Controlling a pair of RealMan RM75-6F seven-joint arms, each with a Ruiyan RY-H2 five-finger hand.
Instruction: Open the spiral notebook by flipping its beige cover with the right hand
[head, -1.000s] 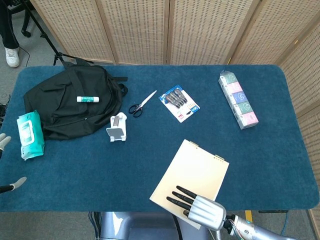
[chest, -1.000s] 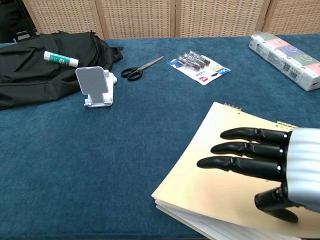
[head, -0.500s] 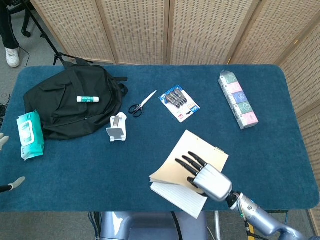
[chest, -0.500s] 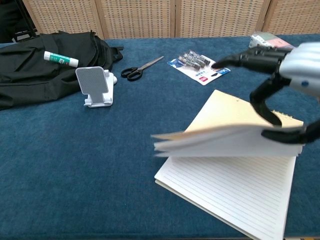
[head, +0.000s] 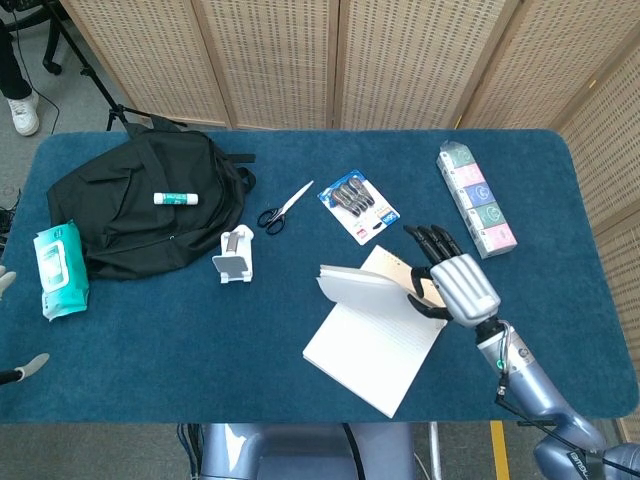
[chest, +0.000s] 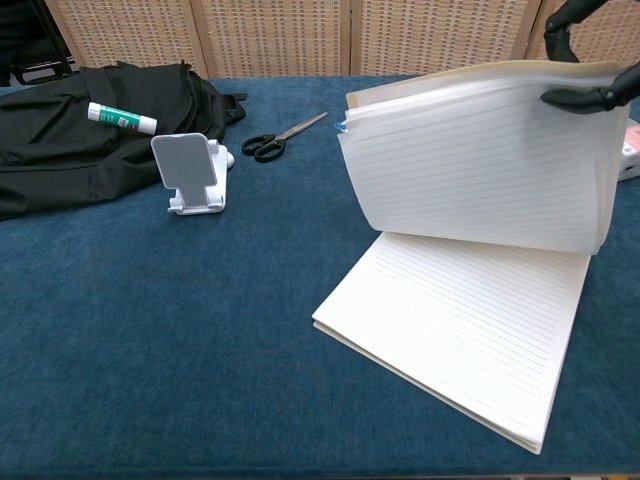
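Note:
The spiral notebook (head: 365, 350) lies on the blue table near the front right, with a lined page (chest: 460, 320) showing. My right hand (head: 455, 283) grips the beige cover (head: 392, 266) together with a bundle of pages (chest: 480, 160). It holds them raised and curled above the notebook's far right edge. In the chest view only its dark fingers (chest: 590, 97) show, at the top right corner, pinching the raised stack. At the far left edge of the head view, two pale fingertips (head: 36, 366) of my left hand show, apart, with nothing between them.
A black backpack (head: 140, 205) with a glue stick (head: 176, 198) on it lies at the back left, a wipes pack (head: 58, 270) beside it. A white phone stand (head: 235, 255), scissors (head: 284, 208), a pen pack (head: 358, 205) and a pack of tissues (head: 476, 198) lie beyond the notebook.
My right hand went from hovering just above the shut cover to lifting it with several pages, swinging up and toward the far right. A lined page now lies bare.

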